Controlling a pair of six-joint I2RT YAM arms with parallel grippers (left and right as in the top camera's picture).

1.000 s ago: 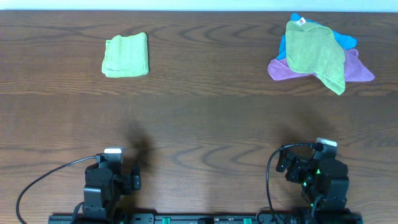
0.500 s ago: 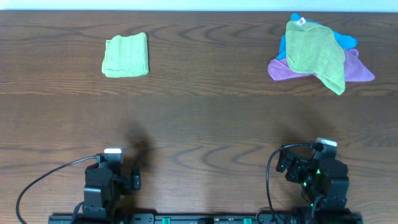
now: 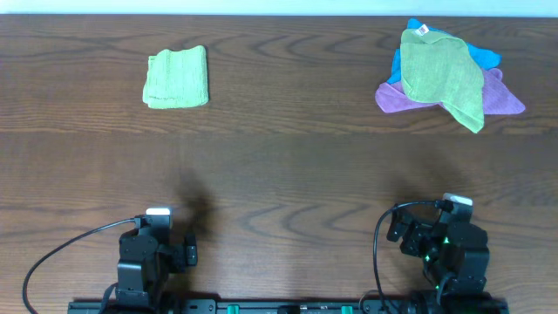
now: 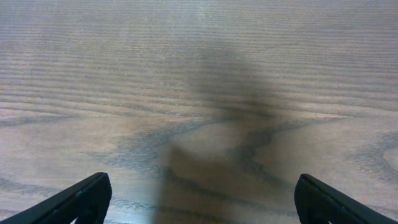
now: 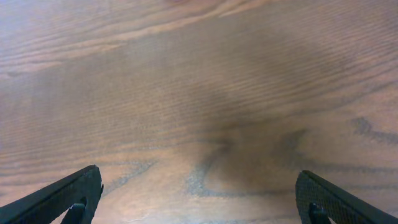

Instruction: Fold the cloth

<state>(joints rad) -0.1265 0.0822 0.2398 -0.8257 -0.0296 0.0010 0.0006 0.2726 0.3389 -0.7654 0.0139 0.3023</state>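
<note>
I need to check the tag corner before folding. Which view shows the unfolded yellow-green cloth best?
Overhead. It shows the whole cloth lying over the purple cloth and blue cloth, white tag at its far corner. Both wrist views show only wooden tabletop, no cloth.

Overhead downward; wrist views near table [image 4: 199, 74]

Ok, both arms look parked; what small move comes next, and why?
Probably reach the right end effector toward the green cloth: it lies unfolded on a purple cloth and a blue cloth on that side, and the open, empty end effector is far from it.
</note>
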